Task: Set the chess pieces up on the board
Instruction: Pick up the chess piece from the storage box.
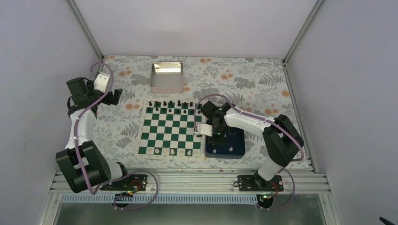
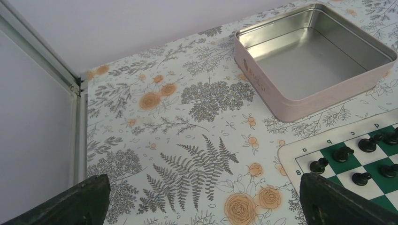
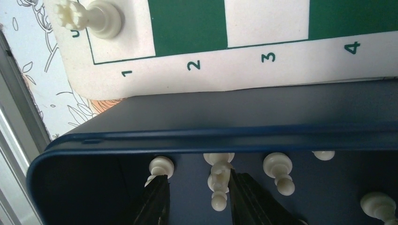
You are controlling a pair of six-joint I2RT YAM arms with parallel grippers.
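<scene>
The green-and-white board (image 1: 164,123) lies mid-table, with a few white chess pieces (image 1: 172,152) on its near row. One white piece (image 3: 101,18) stands on the board's corner square (image 3: 187,28). Several more white pieces (image 3: 279,171) are in the dark blue tray (image 3: 234,136). My right gripper (image 3: 196,180) is down inside that tray (image 1: 237,150), open. A standing white piece (image 3: 218,183) sits just inside its right finger (image 3: 244,197). Its left finger partly hides another piece (image 3: 162,166). My left gripper (image 2: 204,187) hangs wide open and empty over the tablecloth, left of the board's far corner (image 2: 300,157).
Small black pieces (image 1: 171,104) line the board's far row and show in the left wrist view (image 2: 342,153). An empty metal tin (image 1: 166,77) stands behind the board and fills the upper right of the left wrist view (image 2: 281,93). Enclosure walls ring the table.
</scene>
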